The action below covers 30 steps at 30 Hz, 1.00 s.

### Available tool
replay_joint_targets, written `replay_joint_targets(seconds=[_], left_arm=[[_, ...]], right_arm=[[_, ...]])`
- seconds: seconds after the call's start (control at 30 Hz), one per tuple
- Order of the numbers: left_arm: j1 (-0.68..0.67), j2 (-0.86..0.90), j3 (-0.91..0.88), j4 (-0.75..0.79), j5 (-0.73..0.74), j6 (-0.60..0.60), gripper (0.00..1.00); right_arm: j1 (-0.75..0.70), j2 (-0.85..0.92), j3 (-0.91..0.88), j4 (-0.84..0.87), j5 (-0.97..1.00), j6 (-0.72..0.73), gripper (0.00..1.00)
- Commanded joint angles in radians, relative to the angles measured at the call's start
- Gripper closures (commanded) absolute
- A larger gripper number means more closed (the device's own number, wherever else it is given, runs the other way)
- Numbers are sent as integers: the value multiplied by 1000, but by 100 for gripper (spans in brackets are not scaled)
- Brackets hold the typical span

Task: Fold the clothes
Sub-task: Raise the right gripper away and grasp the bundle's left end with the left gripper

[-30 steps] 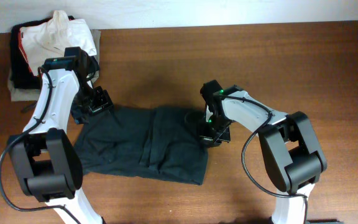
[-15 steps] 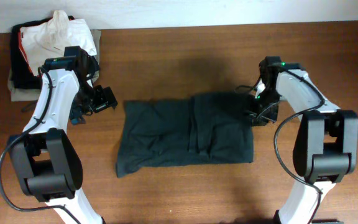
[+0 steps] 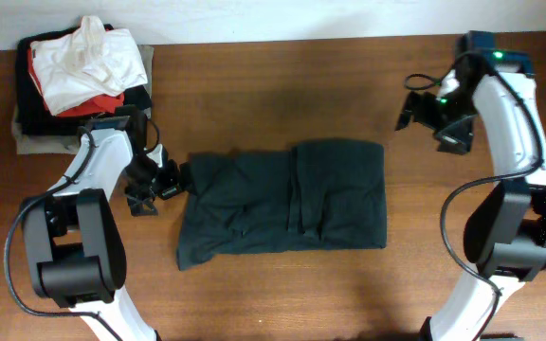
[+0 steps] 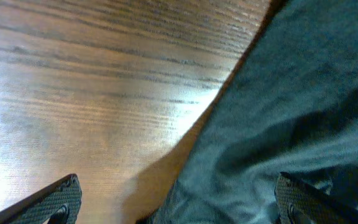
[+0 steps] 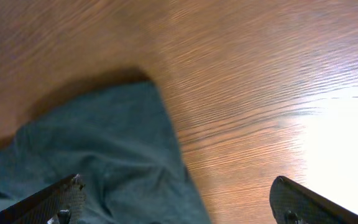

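The dark T-shirt (image 3: pixel 287 204) is lying folded into a rough rectangle in the middle of the wooden counter (image 3: pixel 282 85), its long side running left to right, with a raised fold crossing it near the middle and its lower left corner sagging outward. The left fingers (image 3: pixel 162 182) are hovering at the shirt's left edge, spread wide and gripping nothing; in the left wrist view the two fingertips (image 4: pixel 58 199) are showing far apart, with the cloth's edge and bare wood between them. The right fingers (image 3: pixel 431 125) are hanging above the bare counter beyond the shirt's upper right corner, well apart from it, also spread wide and empty. The right wrist view is looking down on that corner (image 5: pixel 104 149) and the wood beside it. At the far left corner a white garment (image 3: pixel 88 62) is resting on top of a red one (image 3: pixel 102 99) and a stack of dark clothes (image 3: pixel 36 104).
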Motion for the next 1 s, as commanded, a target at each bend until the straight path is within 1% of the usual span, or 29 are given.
replay_joint_targets(seconds=[0.0, 0.07, 0.13, 0.2, 0.27, 0.33, 0.4, 0.5, 0.53, 0.6, 0.63, 0.67, 0.7, 0.73, 0.83, 0.9, 0.93, 0.97], left_arm=[[-2, -20, -35, 53, 18, 51, 1], [-2, -20, -53, 76, 91, 109, 1], [-1, -19, -64, 94, 233, 213, 1], [-1, -19, -69, 99, 255, 221, 1], [-2, -19, -77, 99, 338, 262, 1], [-2, -19, -93, 103, 341, 262, 1], [-1, -19, -119, 115, 294, 262, 1], [-2, -19, -159, 137, 283, 254, 1], [-2, -19, -175, 158, 254, 226, 1], [-2, -19, -204, 198, 243, 208, 1], [-2, -19, -215, 215, 248, 204, 5], [-2, -19, -218, 227, 254, 191, 17], [-2, -19, -218, 237, 263, 185, 24], [-7, -19, -218, 255, 276, 186, 25], [-81, -19, -218, 318, 276, 186, 25], [-130, -19, -218, 339, 275, 186, 33], [-156, -19, -218, 354, 275, 186, 45], [-174, -19, -218, 369, 275, 185, 64]], right_arm=[[-54, 4, 17, -1, 11, -3, 1], [-72, 4, 17, 0, 12, -3, 1], [-78, 4, 17, 0, 19, -3, 1], [-77, 4, 17, 0, 19, -3, 1], [-77, 4, 17, 0, 19, -3, 1], [-77, 4, 17, 0, 19, -3, 1], [-77, 4, 17, 0, 19, -3, 1], [-77, 4, 17, 0, 19, -3, 1], [-77, 4, 17, 0, 19, -3, 1], [-77, 4, 17, 0, 19, -3, 1], [-77, 4, 17, 0, 19, -3, 1], [-77, 4, 17, 0, 19, -3, 1], [-77, 4, 17, 0, 19, -3, 1], [-77, 4, 17, 0, 19, -3, 1], [-77, 4, 17, 0, 19, -3, 1], [-77, 4, 17, 0, 19, -3, 1], [-77, 4, 17, 0, 19, -3, 1], [-77, 4, 17, 0, 19, -3, 1]])
